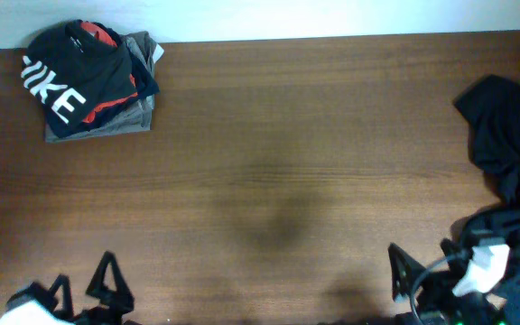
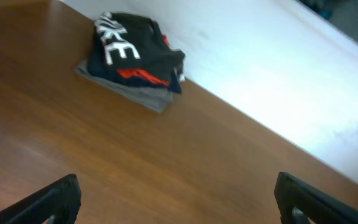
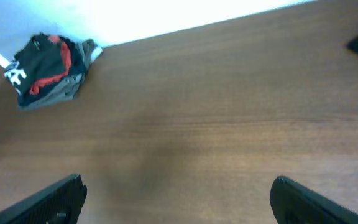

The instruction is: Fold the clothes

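Two pairs of fingers hang at the near edge of the table point(image 1: 287, 135): left fingers point(image 2: 55, 199) spread wide, holding nothing; right fingers point(image 3: 55, 198) equally wide, empty. Two lots lie on it: one folded stack of clothes point(image 1: 88, 81) in the far left corner, white-lettered black shirt point(image 1: 61, 86) topmost; one loose black heap point(image 1: 508, 153) at the right edge.
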Controlling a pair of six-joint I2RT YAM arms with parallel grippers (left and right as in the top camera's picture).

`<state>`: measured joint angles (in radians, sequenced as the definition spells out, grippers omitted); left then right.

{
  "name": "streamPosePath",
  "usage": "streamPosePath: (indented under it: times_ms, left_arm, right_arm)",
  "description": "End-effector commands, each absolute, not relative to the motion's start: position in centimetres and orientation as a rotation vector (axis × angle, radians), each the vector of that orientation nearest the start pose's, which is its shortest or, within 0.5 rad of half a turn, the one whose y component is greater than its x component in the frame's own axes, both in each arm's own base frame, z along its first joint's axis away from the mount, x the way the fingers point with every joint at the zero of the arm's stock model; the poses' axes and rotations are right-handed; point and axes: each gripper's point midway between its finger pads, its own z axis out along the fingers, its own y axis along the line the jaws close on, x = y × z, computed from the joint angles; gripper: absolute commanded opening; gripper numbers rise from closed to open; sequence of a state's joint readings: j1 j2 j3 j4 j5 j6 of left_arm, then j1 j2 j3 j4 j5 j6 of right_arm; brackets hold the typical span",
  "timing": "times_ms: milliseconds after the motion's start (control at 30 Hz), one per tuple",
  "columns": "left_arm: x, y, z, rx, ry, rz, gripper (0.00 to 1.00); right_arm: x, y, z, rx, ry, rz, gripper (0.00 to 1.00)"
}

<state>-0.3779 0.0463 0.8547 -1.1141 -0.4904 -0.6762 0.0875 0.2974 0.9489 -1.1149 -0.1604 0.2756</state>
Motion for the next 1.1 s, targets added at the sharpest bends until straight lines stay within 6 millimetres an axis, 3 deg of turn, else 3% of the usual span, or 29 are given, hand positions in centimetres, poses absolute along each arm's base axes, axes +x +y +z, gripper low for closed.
streamPosePath:
  times_ms: [0,267,367,1067]
  left_arm:
    - [10.9,6.2,27.5,-0.705,1.685,-0.188,0.99]
    - [10.6,6.8,27.2,-0.735,1.683,-0.145,0.99]
    - [10.6,6.8,27.1,-0.735,1.684,-0.145,0.99]
    - [10.6,6.8,27.1,-0.735,1.685,-0.145,0.99]
  right_arm:
    - [15.4,3.8,26.6,0.189,2.048,0.426,0.99]
    - [17.3,4.0,26.8,0.194,1.984,0.441,0.99]
    - [17.6,3.1,26.9,0.227,1.97,0.391,0.99]
    - [17.4,2.6,26.3,0.25,1.989,0.359,0.99]
